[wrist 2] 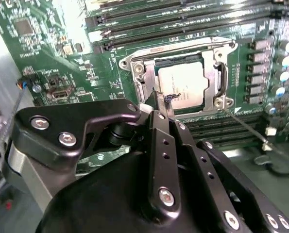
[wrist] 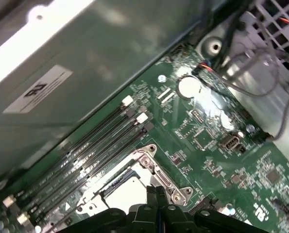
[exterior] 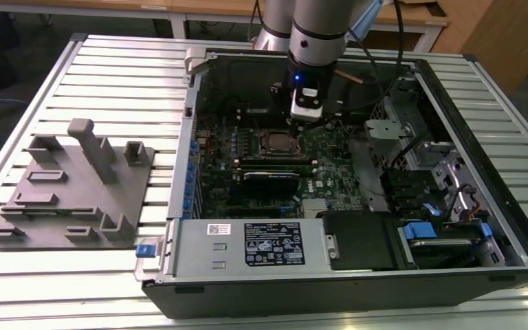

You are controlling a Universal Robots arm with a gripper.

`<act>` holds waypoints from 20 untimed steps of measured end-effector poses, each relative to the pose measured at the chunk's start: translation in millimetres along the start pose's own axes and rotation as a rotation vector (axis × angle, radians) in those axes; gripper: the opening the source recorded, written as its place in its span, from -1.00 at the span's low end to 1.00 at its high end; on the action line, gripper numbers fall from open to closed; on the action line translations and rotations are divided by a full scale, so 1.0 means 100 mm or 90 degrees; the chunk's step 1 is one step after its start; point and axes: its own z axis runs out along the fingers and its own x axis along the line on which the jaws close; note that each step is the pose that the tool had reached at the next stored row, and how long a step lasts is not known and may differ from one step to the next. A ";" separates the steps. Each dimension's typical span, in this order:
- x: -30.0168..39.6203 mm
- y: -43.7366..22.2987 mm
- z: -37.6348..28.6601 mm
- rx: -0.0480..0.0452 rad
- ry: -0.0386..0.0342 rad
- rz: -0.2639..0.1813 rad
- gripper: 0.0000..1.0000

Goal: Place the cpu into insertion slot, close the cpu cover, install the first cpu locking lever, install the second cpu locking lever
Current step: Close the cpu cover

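A: Where's the cpu (wrist 2: 185, 85)?
B: Seated on the green board (wrist 2: 61, 58), framed by the cpu cover (wrist 2: 221, 77), just beyond the clenched claw (wrist 2: 161, 103), whose tips hang at the cover's edge.

Slatted metal table (exterior: 117, 75) carries open computer case (exterior: 337, 292), grey fixture plate (exterior: 71, 196).

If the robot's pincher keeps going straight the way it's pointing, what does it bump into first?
Most likely the metal cover framing the silver chip. The gripper, shut, points at that frame's edge. Depth is hard to judge, so it might meet the green board just beside it.
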 end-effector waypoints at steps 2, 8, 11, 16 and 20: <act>0.000 0.000 0.006 0.0001 0.0002 -0.023 -0.80; 0.000 0.000 0.025 0.0006 0.0010 -0.093 -0.80; 0.000 0.000 0.035 0.0009 0.0014 -0.127 -0.80; -0.001 -0.001 0.049 0.0009 0.0023 -0.184 -0.80; 0.000 0.000 0.053 -0.0013 0.0039 -0.209 -0.80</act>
